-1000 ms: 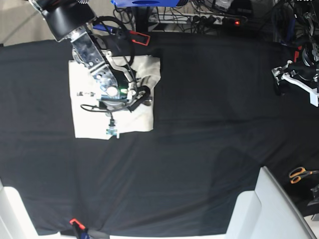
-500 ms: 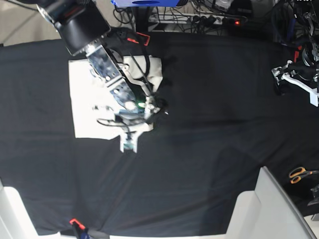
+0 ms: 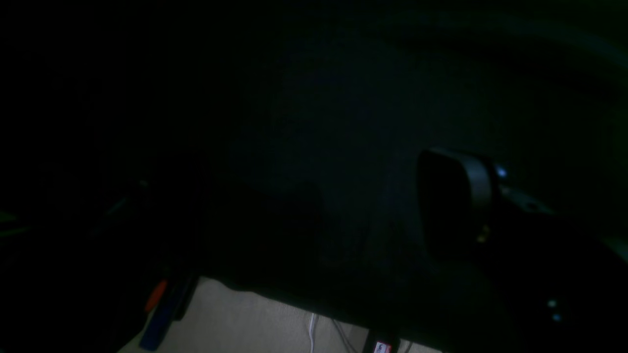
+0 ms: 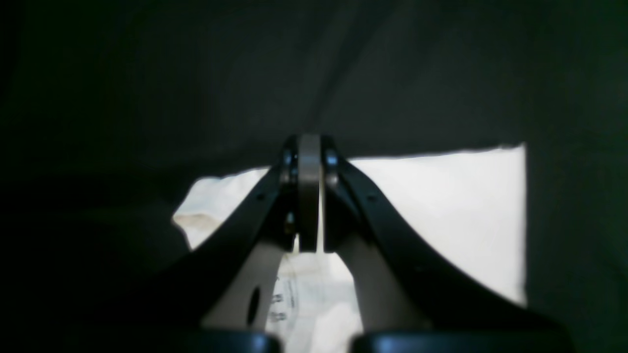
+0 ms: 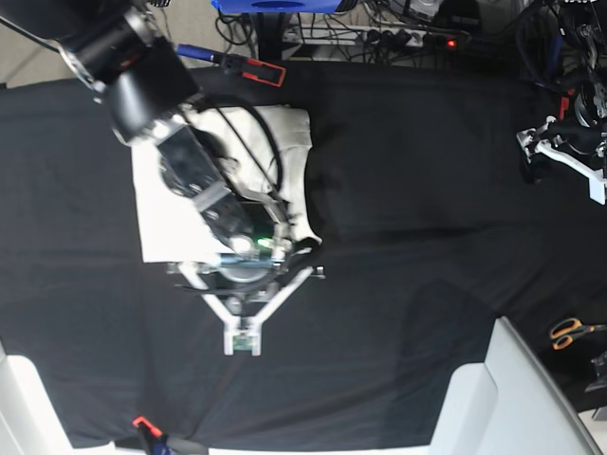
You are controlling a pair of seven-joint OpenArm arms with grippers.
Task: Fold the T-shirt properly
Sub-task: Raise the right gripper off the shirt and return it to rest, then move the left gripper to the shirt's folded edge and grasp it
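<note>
Right claw [image 5: 244, 343] closed, empty, over black table cloth [image 5: 408, 246] beside folded T-shirt [image 5: 166, 213]; left claw [image 5: 560, 147] wide open, empty

Robotics lab — black-draped table [image 5: 398, 190], tangled cables [image 5: 398, 24] — scissors [image 5: 569, 332] nearby.

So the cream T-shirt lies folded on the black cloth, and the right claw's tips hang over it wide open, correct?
Not quite. The right claw is shut, not wide open: the right wrist view shows its two tips pressed together with nothing between them. The rest holds: the cream T-shirt lies folded on the black cloth, as the base view shows.
</note>
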